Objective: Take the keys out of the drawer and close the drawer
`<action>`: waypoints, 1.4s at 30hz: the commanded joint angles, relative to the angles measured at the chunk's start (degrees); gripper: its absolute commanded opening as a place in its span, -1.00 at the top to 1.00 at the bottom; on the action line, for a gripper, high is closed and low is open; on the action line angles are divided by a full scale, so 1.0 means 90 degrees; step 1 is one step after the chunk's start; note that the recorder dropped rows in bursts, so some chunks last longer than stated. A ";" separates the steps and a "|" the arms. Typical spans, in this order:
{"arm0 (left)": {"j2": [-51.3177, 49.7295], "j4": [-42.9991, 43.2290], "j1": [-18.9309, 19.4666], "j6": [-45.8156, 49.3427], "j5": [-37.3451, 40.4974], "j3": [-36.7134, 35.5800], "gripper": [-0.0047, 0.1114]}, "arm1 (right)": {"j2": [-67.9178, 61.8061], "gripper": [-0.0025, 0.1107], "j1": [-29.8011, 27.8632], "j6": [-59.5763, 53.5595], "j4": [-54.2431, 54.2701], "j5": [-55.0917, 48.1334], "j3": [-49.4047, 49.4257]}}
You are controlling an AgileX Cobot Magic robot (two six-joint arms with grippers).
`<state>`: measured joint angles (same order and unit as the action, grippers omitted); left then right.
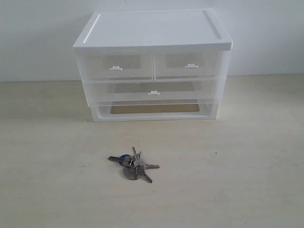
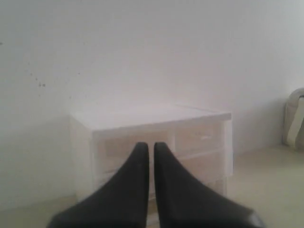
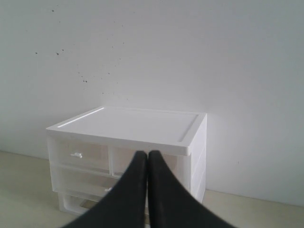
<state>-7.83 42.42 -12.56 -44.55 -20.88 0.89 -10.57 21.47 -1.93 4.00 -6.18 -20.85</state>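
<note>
1. The keys (image 1: 133, 165) lie on the table (image 1: 237, 180), out in front of the cabinet (image 1: 152, 28) and well apart from it.
2. The bunch lies fanned out flat, with its blue cap (image 1: 124, 158) on the side nearer the cabinet and its grey fob (image 1: 129, 173) on the side away from it.
3. The drawer (image 1: 187, 65), the right one of the top pair, sits pushed in, its front level with its left twin (image 1: 116, 66).
4. The wide drawer (image 1: 152, 90) below the pair is pushed in as well.
5. Neither arm shows in the exterior view.
6. In the left wrist view, the left gripper (image 2: 151, 148) hangs in the air facing the cabinet, its fingers (image 2: 137, 180) closed to a thin slit and holding nothing.
7. In the right wrist view, the right gripper (image 3: 147, 155) also faces the cabinet from off the table, its fingers (image 3: 135, 185) pressed together at the tips and empty.
8. A plain white wall (image 3: 190, 57) stands behind the cabinet.
</note>
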 commanded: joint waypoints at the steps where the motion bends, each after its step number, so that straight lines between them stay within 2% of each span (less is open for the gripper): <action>1: 0.0212 -0.0323 0.0001 0.0234 0.0593 -0.0099 0.84 | 0.0019 0.96 -0.0029 0.0005 -0.0004 -0.0009 0.0020; 3: 0.0332 -0.0813 0.0001 0.0319 0.1077 -0.0099 0.84 | 0.0019 0.96 -0.0029 0.0005 -0.0004 -0.0009 0.0020; 6: 0.0478 -0.1526 0.0069 0.1028 0.1657 -0.0099 0.84 | 0.0019 0.96 -0.0029 0.0005 -0.0004 -0.0009 0.0020; 9: 0.0683 -0.3016 0.0271 0.2486 0.2158 -0.0099 0.84 | 0.0019 0.96 -0.0029 0.0005 -0.0004 -0.0009 0.0020; 13: 0.0870 -0.4127 0.0451 0.3983 0.2505 -0.0099 0.84 | 0.0019 0.96 -0.0029 0.0005 -0.0004 -0.0009 0.0020; 18: 0.0870 -0.4289 0.0890 0.4665 0.2948 -0.0099 0.84 | 0.0019 0.96 -0.0029 0.0029 -0.0004 -0.0008 0.0020; 20: 0.0870 -0.4546 0.1043 0.5264 0.3158 -0.0099 0.84 | 0.0019 0.96 -0.0029 0.0038 -0.0004 -0.0008 0.0020; 22: 0.0870 -0.4560 0.1121 0.5293 0.3341 -0.0099 0.84 | 0.0019 0.96 -0.0029 0.0038 -0.0004 -0.0008 0.0020; 26: 0.0870 -0.4598 0.1133 0.5251 0.4131 -0.0099 0.84 | 0.0019 0.96 -0.0029 0.0038 -0.0004 -0.0008 0.0020; 39: 0.0870 -0.4598 0.1133 0.5458 0.4130 -0.0099 0.84 | 0.0019 0.96 -0.0029 0.0038 -0.0004 -0.0008 0.0020; 42: 0.0870 -0.4611 0.1133 0.5223 0.4130 -0.0099 0.84 | 0.0019 0.96 -0.0029 0.0038 -0.0004 -0.0008 0.0020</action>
<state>-0.18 1.50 -2.63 4.07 16.09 0.21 -10.57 21.47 -1.47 4.00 -6.23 -20.85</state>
